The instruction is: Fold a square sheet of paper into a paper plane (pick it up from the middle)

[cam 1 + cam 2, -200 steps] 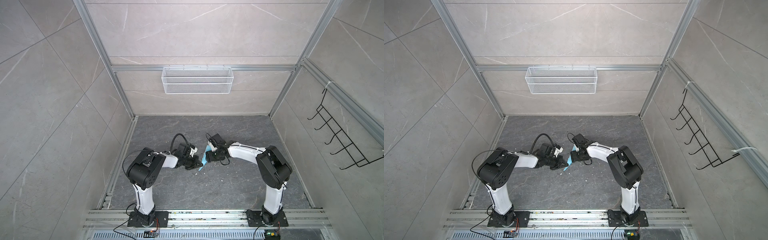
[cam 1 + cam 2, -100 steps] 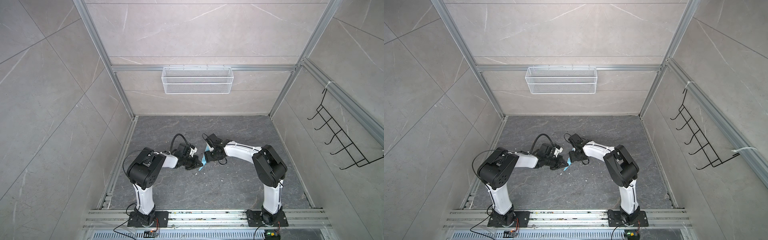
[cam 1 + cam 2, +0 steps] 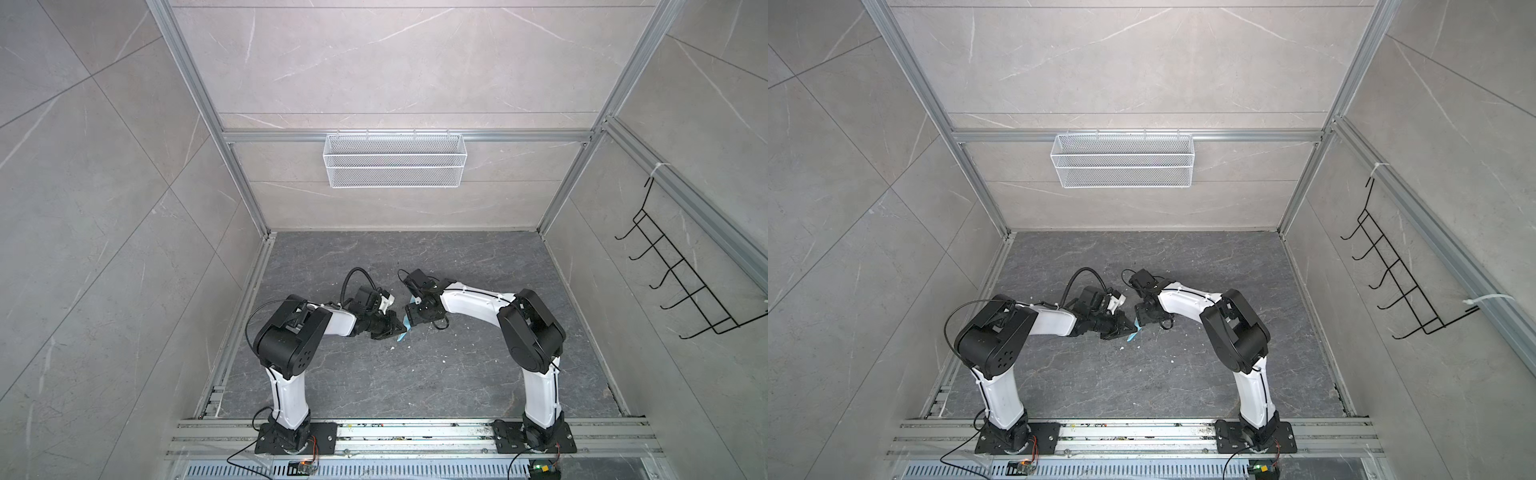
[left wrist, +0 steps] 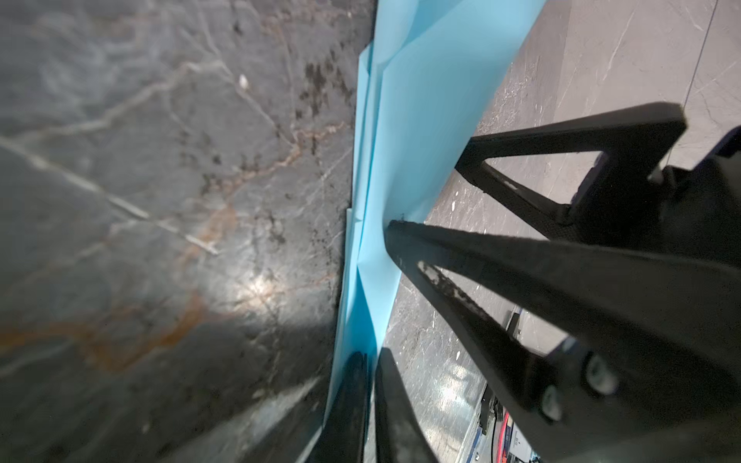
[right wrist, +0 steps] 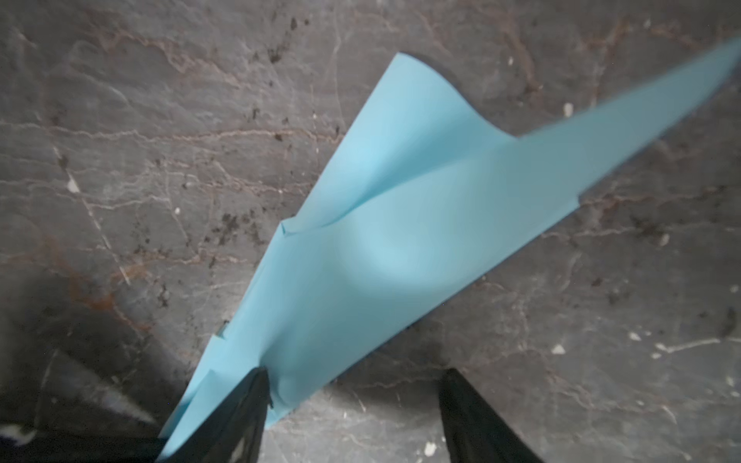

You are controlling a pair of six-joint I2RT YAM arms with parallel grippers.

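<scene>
Robot lab cell: aluminium frame [image 3: 395, 136], tiled panels [image 3: 104, 208].

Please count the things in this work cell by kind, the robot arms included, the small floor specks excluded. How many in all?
White-and-black robot arms: 2
Light-blue folded sheet of paper: 1
White wire-mesh basket on the back wall: 1
Black wire hook rack on the side wall: 1
Total: 5
</scene>
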